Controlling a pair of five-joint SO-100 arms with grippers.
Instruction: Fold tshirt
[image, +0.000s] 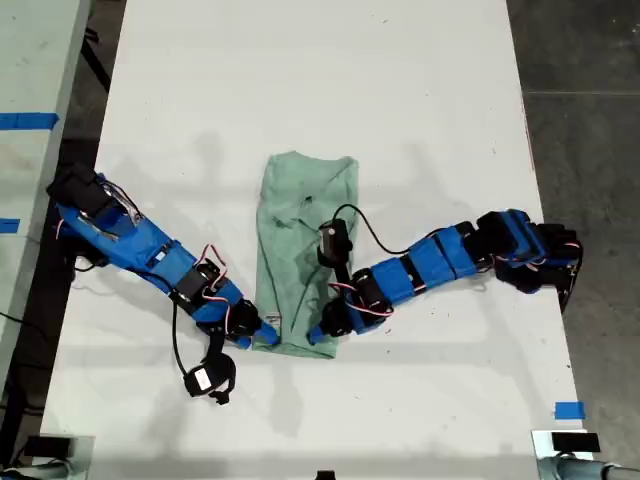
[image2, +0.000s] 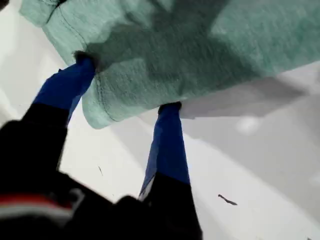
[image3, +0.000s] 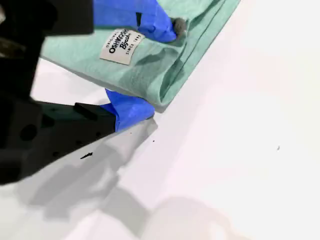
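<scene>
**Near hem not yet gripped, halving fold up next**

Nearest the camera, a bare strip of white desk (image: 400, 420).

Just beyond it, 2 end effectors sit at the near hem of the tshirt (image: 300, 250), 1 per corner. My second end effector (image: 262, 333) is at the exterior view's left corner, next to the white sewn tag (image: 272, 321). In its wrist view it (image3: 157, 67) has 1 blue finger on top of the cloth and 1 just outside its edge, not clamped on the hem.

My first end effector (image: 318, 335) is at the exterior view's right corner. In its wrist view it (image2: 127, 85) has the hem corner between its 2 fingers, and the cloth lies flat on the desk. It is not clamped yet.

The tshirt lies mid-desk as a narrow strip running near to far, with no sleeves sticking out, so the side folds look done.

Step in hand, as I judge it: pick up the near hem for the halving fold.

Next move needs both arms to close their fingers on the hem first, then rise together and carry the hem toward the far end at an even pace, so the strip stays square, then lay it down edge on edge and release.
</scene>
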